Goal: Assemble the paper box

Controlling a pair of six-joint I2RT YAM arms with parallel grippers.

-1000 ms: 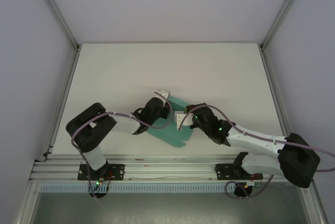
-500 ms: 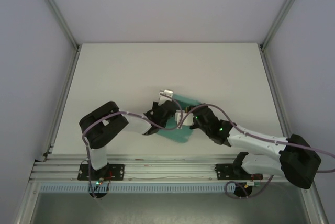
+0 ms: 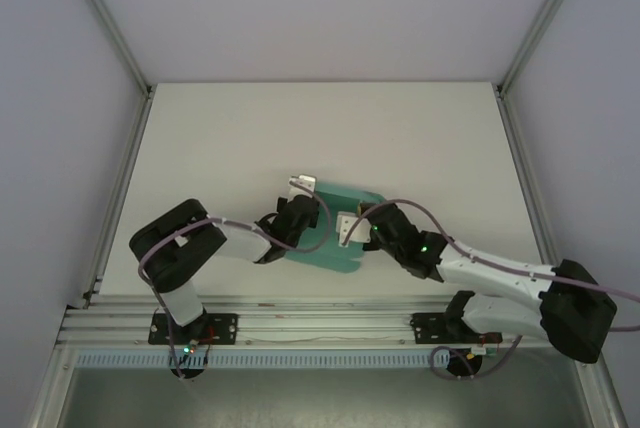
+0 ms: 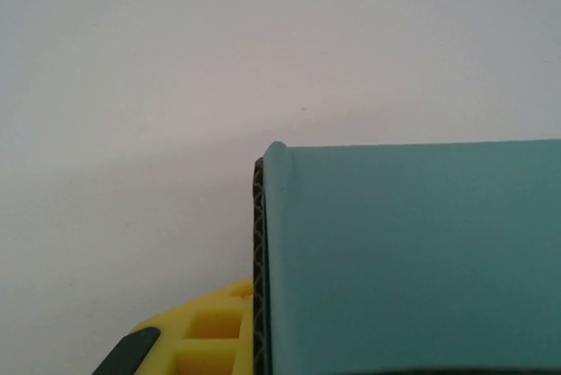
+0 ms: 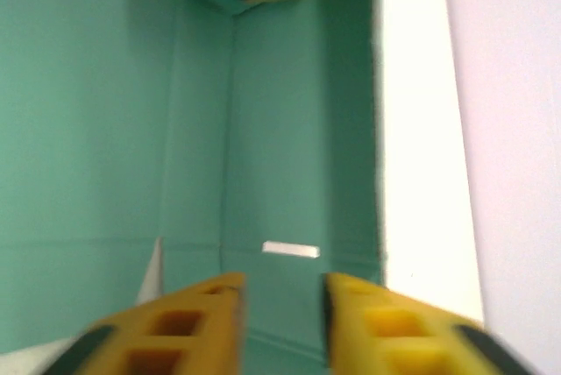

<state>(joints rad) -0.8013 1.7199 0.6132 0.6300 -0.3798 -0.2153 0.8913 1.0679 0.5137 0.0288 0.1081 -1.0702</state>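
Observation:
The teal paper box (image 3: 335, 238) lies as a creased sheet on the white table, between the two arms. My left gripper (image 3: 300, 206) is at its left far edge. In the left wrist view the box's card (image 4: 403, 252) stands edge-on against one yellow finger (image 4: 206, 327), shut on it; the other finger is hidden behind the card. My right gripper (image 3: 349, 229) hovers over the sheet's right half. Its two yellow fingers (image 5: 188, 318) stand apart, open, over the teal sheet (image 5: 105, 130) and a small slot (image 5: 291, 250).
The white table (image 3: 220, 138) spreads beyond the sheet on all sides. Grey walls and metal frame posts (image 3: 108, 16) close it in. The aluminium rail (image 3: 320, 326) with both arm bases runs along the near edge.
My left gripper swung right toward the right gripper, then came back left. The teal sheet turned a little and its far edge shows wider. The right gripper barely moved.

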